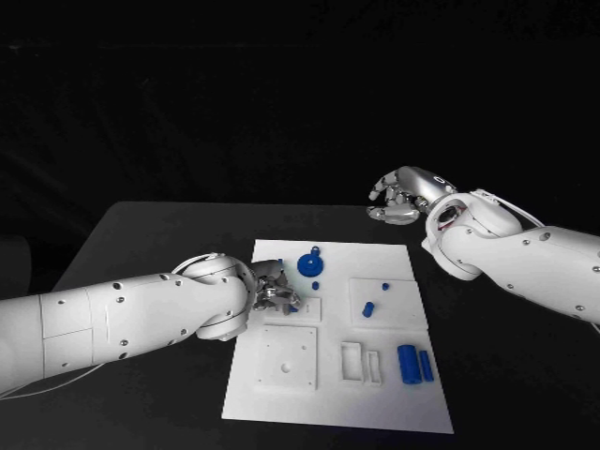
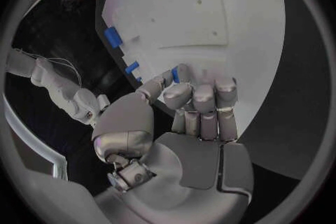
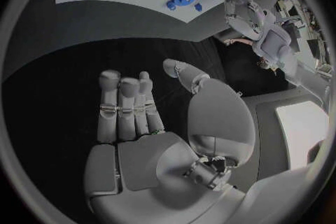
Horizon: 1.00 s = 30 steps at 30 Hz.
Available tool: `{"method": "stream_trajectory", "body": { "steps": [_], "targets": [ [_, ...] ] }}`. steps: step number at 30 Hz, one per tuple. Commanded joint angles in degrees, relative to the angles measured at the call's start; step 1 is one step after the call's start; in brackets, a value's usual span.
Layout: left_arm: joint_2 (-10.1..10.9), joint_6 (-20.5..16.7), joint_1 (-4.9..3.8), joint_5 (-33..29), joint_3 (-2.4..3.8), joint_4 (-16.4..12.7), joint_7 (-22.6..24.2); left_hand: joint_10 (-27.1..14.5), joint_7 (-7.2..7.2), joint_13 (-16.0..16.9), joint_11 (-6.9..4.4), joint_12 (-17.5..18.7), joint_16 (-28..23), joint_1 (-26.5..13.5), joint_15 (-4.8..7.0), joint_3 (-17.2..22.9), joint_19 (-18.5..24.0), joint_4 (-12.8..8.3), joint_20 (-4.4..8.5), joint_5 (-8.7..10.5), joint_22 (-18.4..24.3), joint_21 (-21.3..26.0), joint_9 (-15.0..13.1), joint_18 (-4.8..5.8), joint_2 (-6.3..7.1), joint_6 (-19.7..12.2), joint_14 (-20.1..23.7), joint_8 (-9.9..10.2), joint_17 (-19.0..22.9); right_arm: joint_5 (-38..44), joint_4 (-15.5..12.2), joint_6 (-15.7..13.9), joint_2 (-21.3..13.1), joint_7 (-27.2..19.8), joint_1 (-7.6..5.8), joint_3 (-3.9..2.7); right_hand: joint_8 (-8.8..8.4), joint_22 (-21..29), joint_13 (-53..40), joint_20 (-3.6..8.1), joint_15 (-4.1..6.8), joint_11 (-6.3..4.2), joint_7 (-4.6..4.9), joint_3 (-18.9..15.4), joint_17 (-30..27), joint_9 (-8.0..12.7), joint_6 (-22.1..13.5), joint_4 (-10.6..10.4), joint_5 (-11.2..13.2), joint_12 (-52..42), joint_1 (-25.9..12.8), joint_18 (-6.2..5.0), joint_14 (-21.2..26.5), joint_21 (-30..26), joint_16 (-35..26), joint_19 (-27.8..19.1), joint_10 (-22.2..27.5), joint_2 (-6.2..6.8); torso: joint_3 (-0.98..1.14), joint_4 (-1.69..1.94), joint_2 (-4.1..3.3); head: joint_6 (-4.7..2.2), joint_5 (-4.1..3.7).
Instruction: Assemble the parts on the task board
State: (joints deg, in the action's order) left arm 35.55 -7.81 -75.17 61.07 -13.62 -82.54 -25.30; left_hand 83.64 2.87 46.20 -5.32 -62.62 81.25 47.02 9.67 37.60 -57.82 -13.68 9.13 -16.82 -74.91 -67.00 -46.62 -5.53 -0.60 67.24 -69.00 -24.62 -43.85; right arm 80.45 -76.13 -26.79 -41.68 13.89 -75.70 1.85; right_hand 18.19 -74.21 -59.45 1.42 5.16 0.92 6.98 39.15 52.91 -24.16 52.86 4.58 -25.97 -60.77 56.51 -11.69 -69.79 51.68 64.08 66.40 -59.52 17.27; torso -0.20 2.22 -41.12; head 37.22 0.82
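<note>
Left robot hand (image 1: 276, 292) apparently pinches part (image 2: 176, 73) over board.

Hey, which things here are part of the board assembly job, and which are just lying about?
Part of the job:
task board
blue gear-shaped part
two blue cylinders
small blue peg
left robot hand

Lying about:
black table
right robot hand, holding nothing
</note>
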Motion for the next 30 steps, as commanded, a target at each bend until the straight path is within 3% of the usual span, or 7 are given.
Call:
{"method": "stream_trajectory", "body": {
  "steps": [1, 7, 11, 14, 18, 21, 30],
  "targets": [
    [-0.2, 2.9, 0.13, -0.5, -0.12, 0.1, -0.6, -3.6, -5.11, -0.2, -3.12, 0.0, -0.3, 0.7, 3.82, -0.1, 0.4, 0.4, 6.3, 0.87, -0.7, 0.0, 0.2, -0.16, 0.15, 5.8, -2.7, -0.2, 0.1, 0.2, 0.0, 0.7, 0.0, -0.1, -0.01, -0.02, 0.35, -0.1, 0.1, 0.1, 0.15, -0.02, 0.34, 0.3, 0.1, -0.1, 0.0, 0.1, -0.3, -0.4, 0.4, -3.3, -0.4, -0.2, -0.2, 0.3, 0.6, -0.15, 0.03, 0.01, 0.02, -0.03, -0.09],
    [-0.5, 2.6, 0.13, -0.8, -0.12, 0.5, -0.6, -3.6, -4.9, -0.6, -2.87, 0.2, -0.5, 0.7, 3.74, -0.5, 0.6, 0.9, 6.26, 2.62, -0.7, 0.1, 0.8, -0.13, 1.48, 5.4, -2.4, -0.3, 0.3, 0.2, -0.1, 0.8, 0.0, -0.1, -0.01, -0.02, 0.35, -0.1, 0.1, 0.09, 0.14, -0.02, 0.34, 0.3, 0.1, -0.1, 0.0, 0.1, -0.3, -0.4, 0.3, -3.3, -0.4, -0.2, -0.2, 0.3, 0.6, -0.15, 0.01, -0.02, 0.01, -0.01, -0.16],
    [-0.2, 2.0, 0.14, -0.8, -0.11, 0.5, -0.6, -3.5, -4.72, -1.3, -2.69, 0.5, -0.7, 0.6, 3.66, -0.8, 0.8, 2.2, 6.28, 6.43, -0.6, 0.2, 1.5, -0.17, 3.46, 4.9, -2.3, -0.3, 0.6, 0.2, 0.0, 0.8, -0.1, -0.1, -0.01, -0.02, 0.34, -0.1, 0.1, 0.09, 0.14, -0.02, 0.35, 0.3, 0.1, -0.1, 0.0, 0.1, -0.3, -0.4, 0.3, -3.3, -0.4, -0.2, -0.2, 0.3, 0.6, -0.14, -0.04, -0.03, -0.01, -0.06, -0.25],
    [0.0, 1.3, 0.14, -0.8, -0.11, 0.6, -0.6, -3.5, -4.75, -1.8, -2.62, 0.8, -0.9, 0.2, 3.65, -1.0, 0.8, 3.9, 6.29, 8.55, -0.4, 0.4, 2.0, -0.19, 5.43, 4.7, -2.2, -0.3, 0.9, 0.2, 0.0, 0.8, -0.1, -0.1, -0.01, -0.02, 0.34, -0.1, 0.1, 0.09, 0.14, -0.02, 0.35, 0.3, 0.1, -0.1, 0.0, 0.1, -0.3, -0.4, 0.3, -3.3, -0.4, -0.2, -0.2, 0.3, 0.6, -0.14, -0.06, 0.0, 0.01, -0.07, -0.33],
    [0.4, 0.0, 0.14, -0.9, -0.09, 0.6, -0.9, -3.6, -4.67, -2.8, -2.44, 1.4, -1.5, -0.6, 3.67, 0.1, 0.9, 8.7, 6.33, 13.38, -0.1, 0.9, 2.8, -0.28, 10.71, 4.1, -1.8, -0.2, 1.5, 0.2, 0.0, 0.7, -0.2, -0.1, -0.01, -0.02, 0.32, -0.1, 0.1, 0.08, 0.13, -0.01, 0.36, 0.2, 0.1, -0.1, 0.0, 0.1, -0.3, -0.4, 0.3, -3.31, -0.4, -0.2, -0.3, 0.3, 0.6, -0.13, -0.07, 0.03, 0.01, -0.13, -0.44],
    [0.7, -0.3, 0.14, -1.7, -0.08, 0.4, -0.9, -3.6, -4.34, -3.3, -2.38, 1.9, -1.9, -1.2, 3.52, 1.0, 0.9, 12.8, 6.25, 13.96, 0.0, 1.1, 3.0, -0.19, 14.75, 3.7, -1.7, -0.2, 1.9, 0.2, 0.1, 0.7, -0.1, -0.1, 0.0, -0.02, 0.31, -0.1, 0.2, 0.08, 0.12, 0.0, 0.37, 0.1, 0.1, -0.1, 0.0, 0.2, -0.4, -0.4, 0.2, -3.31, -0.4, -0.2, -0.3, 0.3, 0.6, -0.13, -0.09, -0.02, 0.03, -0.24, -0.53],
    [1.2, -1.1, 0.15, -2.4, -0.01, 0.1, -0.3, -3.8, -4.28, -3.5, -2.32, 2.1, -1.9, -2.8, 3.51, -0.4, 1.3, 15.9, 6.22, 14.03, -0.1, 1.1, 3.0, -0.2, 17.42, 3.2, -1.4, -0.3, 2.1, 0.2, 0.2, 0.6, -0.1, -0.2, 0.01, -0.02, 0.27, -0.1, 0.2, 0.07, 0.1, 0.02, 0.39, 0.0, 0.1, -0.1, -0.1, 0.2, -0.4, -0.4, 0.1, -3.31, -0.4, -0.3, -0.3, 0.2, 0.7, -0.13, -0.12, 0.01, 0.01, -0.36, -0.61]
  ]
}}
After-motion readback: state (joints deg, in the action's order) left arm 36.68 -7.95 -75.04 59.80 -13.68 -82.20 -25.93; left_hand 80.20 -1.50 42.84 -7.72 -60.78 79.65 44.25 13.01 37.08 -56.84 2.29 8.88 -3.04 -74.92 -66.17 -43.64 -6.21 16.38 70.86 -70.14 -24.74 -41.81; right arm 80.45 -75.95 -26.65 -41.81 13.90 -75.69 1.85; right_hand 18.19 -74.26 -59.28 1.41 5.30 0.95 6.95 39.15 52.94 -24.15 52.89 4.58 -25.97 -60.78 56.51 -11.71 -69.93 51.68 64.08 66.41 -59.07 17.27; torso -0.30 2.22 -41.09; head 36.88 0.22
